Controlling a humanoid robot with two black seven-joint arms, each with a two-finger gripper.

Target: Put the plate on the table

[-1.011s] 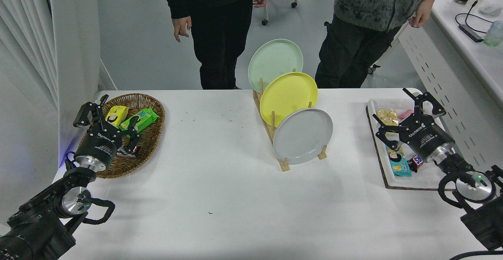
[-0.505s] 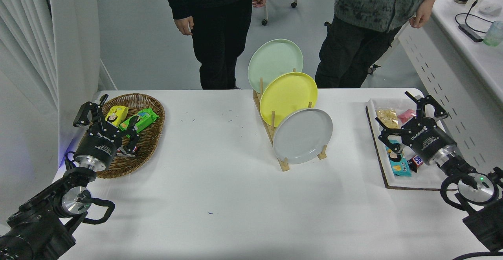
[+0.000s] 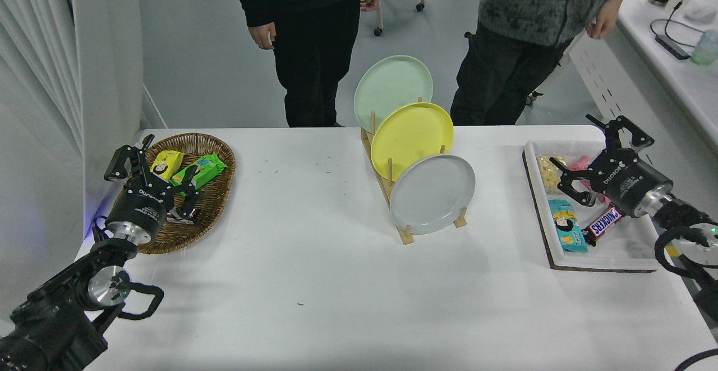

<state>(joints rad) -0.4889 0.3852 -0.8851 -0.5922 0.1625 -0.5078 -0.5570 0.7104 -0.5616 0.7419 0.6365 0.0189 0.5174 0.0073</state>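
Plate [image 3: 432, 194] stands upright in our rack [image 3: 392, 191] on the worktop [image 3: 314, 281]; our right tool [image 3: 603, 152] hangs spread wide over the tray [image 3: 611, 247], left tool [image 3: 151, 163] likewise spread.

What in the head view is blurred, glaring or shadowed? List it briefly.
Head view: sharp overall, no motion blur on the right claw, open above the white tray. Even overhead light; the grey plate in its wooden rack casts only a soft, faint shadow on the table. No strong glare on the matte plates. A blue glow shows by the parked left claw.
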